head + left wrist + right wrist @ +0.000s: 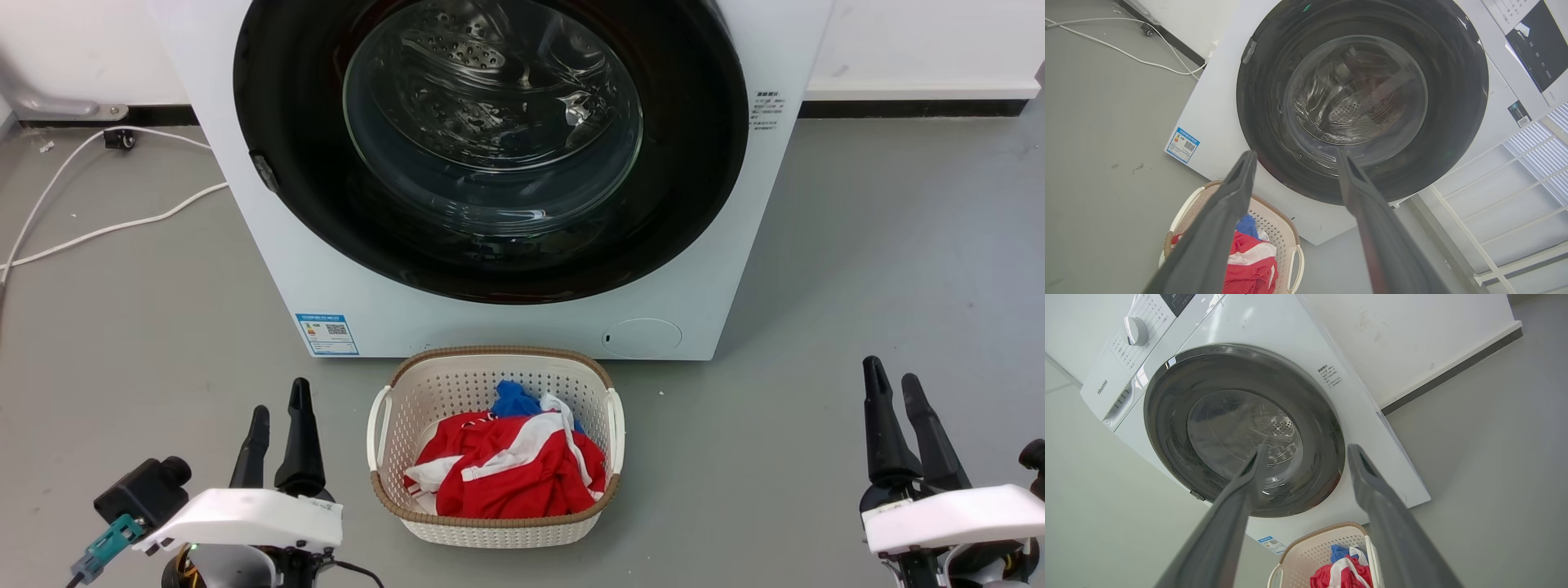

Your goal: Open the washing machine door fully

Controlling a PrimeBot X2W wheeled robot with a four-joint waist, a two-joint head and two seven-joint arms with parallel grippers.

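Two open, empty grippers flank the basket (pixel 490 531).
Left gripper (pixel 280 396) and right gripper (pixel 891 369) hang either side of the basket, fingers parted, touching nothing; just beyond the basket the washing machine door (pixel 694 163) lies shut against the washing machine (pixel 506 327) front.

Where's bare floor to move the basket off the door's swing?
Widest: floor right of the machine. Left floor is bare near the left gripper; cables cross it farther back. The basket crowds the spot before the door.

Glossy black washing machine door (pixel 694 163), clear glass bowl (pixel 492 122), perforated plastic basket (pixel 457 388)
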